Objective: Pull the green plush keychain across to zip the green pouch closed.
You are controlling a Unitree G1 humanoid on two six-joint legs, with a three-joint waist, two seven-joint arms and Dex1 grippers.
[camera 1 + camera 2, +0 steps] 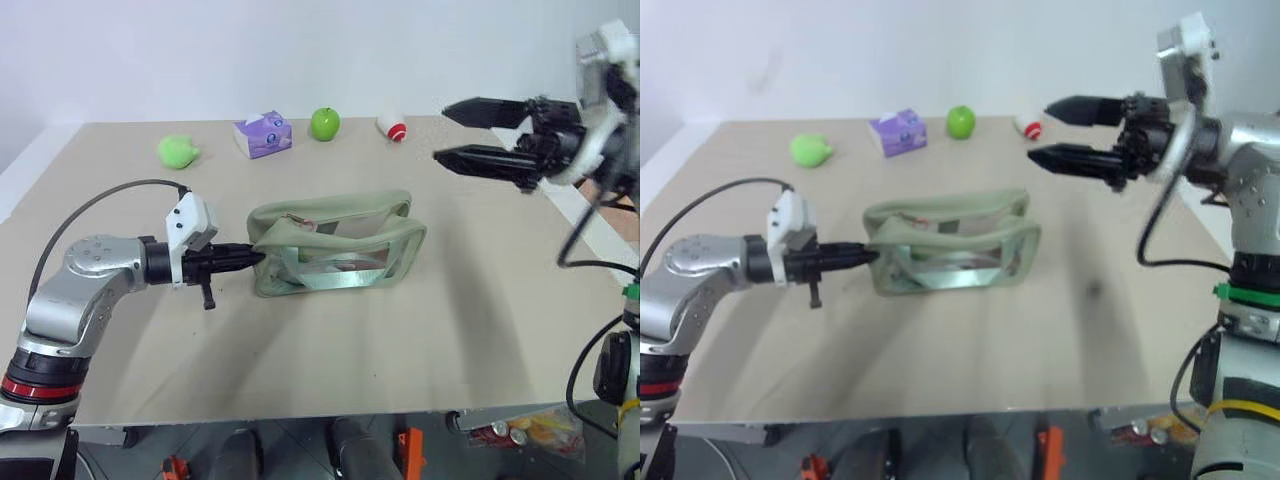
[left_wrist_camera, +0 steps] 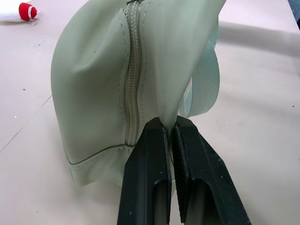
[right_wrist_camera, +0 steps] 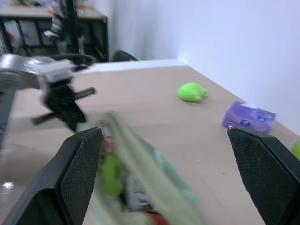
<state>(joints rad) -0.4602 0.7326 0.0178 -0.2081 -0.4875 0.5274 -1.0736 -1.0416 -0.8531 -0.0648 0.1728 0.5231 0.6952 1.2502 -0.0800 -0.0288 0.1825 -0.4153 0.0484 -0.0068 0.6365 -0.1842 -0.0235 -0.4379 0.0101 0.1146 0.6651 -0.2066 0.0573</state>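
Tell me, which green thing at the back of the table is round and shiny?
The green apple, beside the purple tissue box. The lime-green blob is lumpy and dull.

I see the pale sage-green fabric pouch (image 1: 335, 245) mid-table (image 1: 300, 370); behind it, left to right: lime-green blob (image 1: 178, 151), purple tissue box (image 1: 263, 134), shiny green apple (image 1: 325, 124), red-and-white ball (image 1: 392, 127).

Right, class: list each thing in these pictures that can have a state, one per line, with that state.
Green pouch: lying on the table, one end pinched, zipper at that end closed.
Left end effector: shut on the pouch's end.
Right end effector: open, in the air, holding nothing.
Tissue box: a tissue sticks out on top.
Green apple: upright, whole.
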